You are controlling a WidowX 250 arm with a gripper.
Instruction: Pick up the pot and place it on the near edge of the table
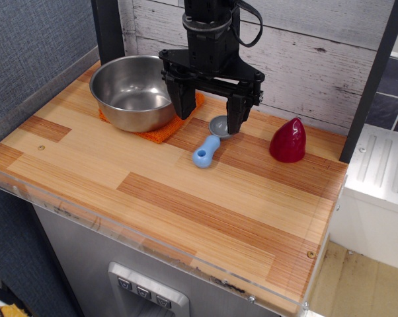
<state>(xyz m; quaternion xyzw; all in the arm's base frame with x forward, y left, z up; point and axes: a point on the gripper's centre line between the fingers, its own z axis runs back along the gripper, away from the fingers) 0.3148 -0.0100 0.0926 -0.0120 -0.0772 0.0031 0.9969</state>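
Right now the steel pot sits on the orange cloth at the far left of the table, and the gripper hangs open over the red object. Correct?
Not quite. The open gripper hangs over the grey-and-blue scoop, not the red object, which stands apart to its right. The observation.image view shows this. The steel pot does sit on the orange cloth at the table's far left.

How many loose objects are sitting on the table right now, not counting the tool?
4: the pot at far left, on the orange cloth; the scoop mid-table under the tool; the red piece far right.
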